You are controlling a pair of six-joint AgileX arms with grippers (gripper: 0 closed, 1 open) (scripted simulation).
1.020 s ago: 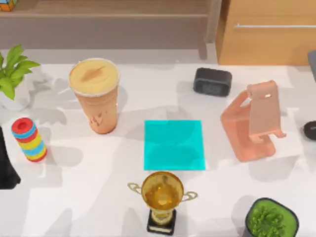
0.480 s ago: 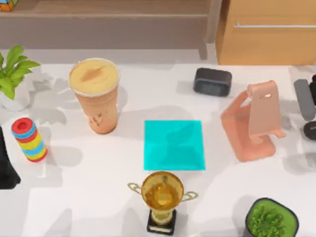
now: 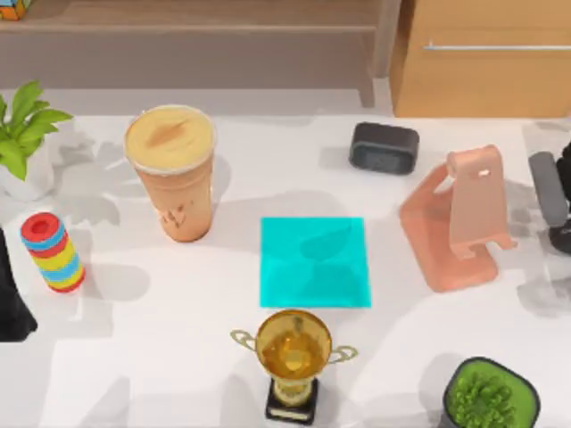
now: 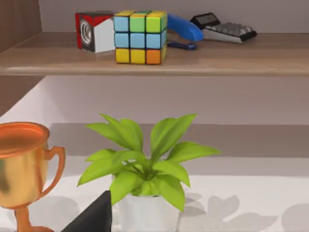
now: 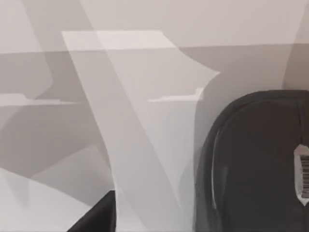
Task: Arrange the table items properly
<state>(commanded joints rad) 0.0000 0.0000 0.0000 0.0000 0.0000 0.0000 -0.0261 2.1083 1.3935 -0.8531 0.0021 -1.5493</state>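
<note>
Where the left arm sits: parked at the worktop's left edge [image 3: 11, 299], well apart from every task item – I cannot tell whether its pincer is spread or pressed together.
Orange cup [image 3: 174, 174]: upright, left of centre, near the stack of coloured rings [image 3: 52, 252]; untouched.
Teal mat [image 3: 314, 261]: flat at the middle, bare, with the gold trophy [image 3: 293, 357] just in front of it. Probably the mouse's place.
Phone stand [image 3: 459, 218]: pink, right of the mat, nothing resting on it.
Black mouse [image 3: 562, 237]: at the far right edge of the worktop, beyond the stand. The right wrist view shows its dark rounded shell [image 5: 256, 164] close up.
Right pincer [image 3: 562, 201]: at the right edge, just beside the mouse on its far side. State cannot be told – nothing visibly pinched.
Key relation: the mouse lies directly by the right pincer, so the right arm is clearly the nearer one; the mat lies leftward past the stand.
Mouse axis and heading: cut off by the view's edge, so neither can be judged.
Step in hand: likely closing in on the mouse, grasp not yet made.
</note>
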